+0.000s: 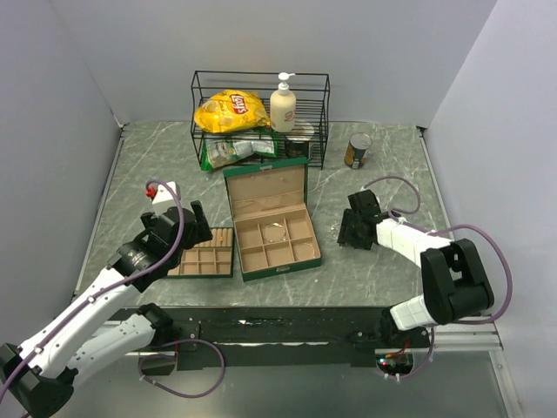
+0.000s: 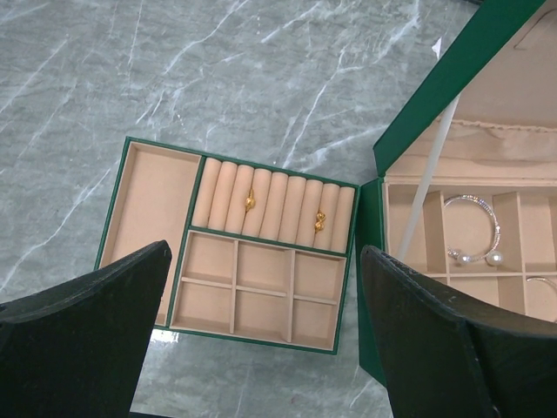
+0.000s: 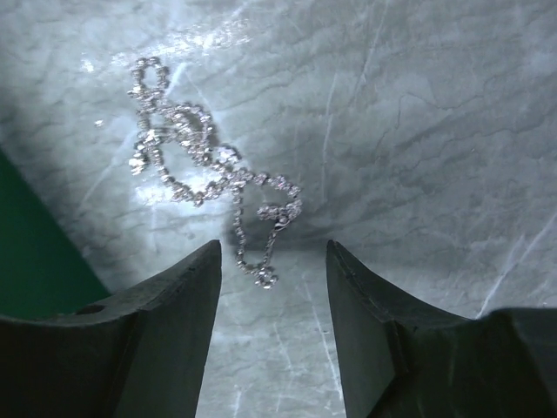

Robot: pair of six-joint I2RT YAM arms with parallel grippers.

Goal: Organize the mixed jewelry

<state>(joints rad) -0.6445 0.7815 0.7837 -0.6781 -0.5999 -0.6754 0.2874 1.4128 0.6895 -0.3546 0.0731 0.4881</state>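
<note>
Left gripper (image 2: 265, 252) hangs wide open and empty over the tray (image 2: 148, 200), front-left on the table (image 2: 261, 78); two gold rings (image 2: 250, 201) sit in its rolls. Right gripper (image 3: 274, 248), jaws parted and gripping nothing, straddles the chain (image 3: 200, 165) on the table just right of the box (image 2: 418, 104). The chain looks light, limp and slippery; pinch its bunched middle. A bangle (image 2: 497, 228) lies in the box.

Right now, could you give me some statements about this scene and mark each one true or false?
1. Two gold rings sit in the tray's ring rolls. True.
2. The right fingers grip the silvery chain. False: it lies loose on the table, fingers apart.
3. The green box is closed. False: its lid stands open.
4. A beaded bangle lies in a box compartment. True.
5. The left fingers hold a ring. False: they are open and empty.
</note>
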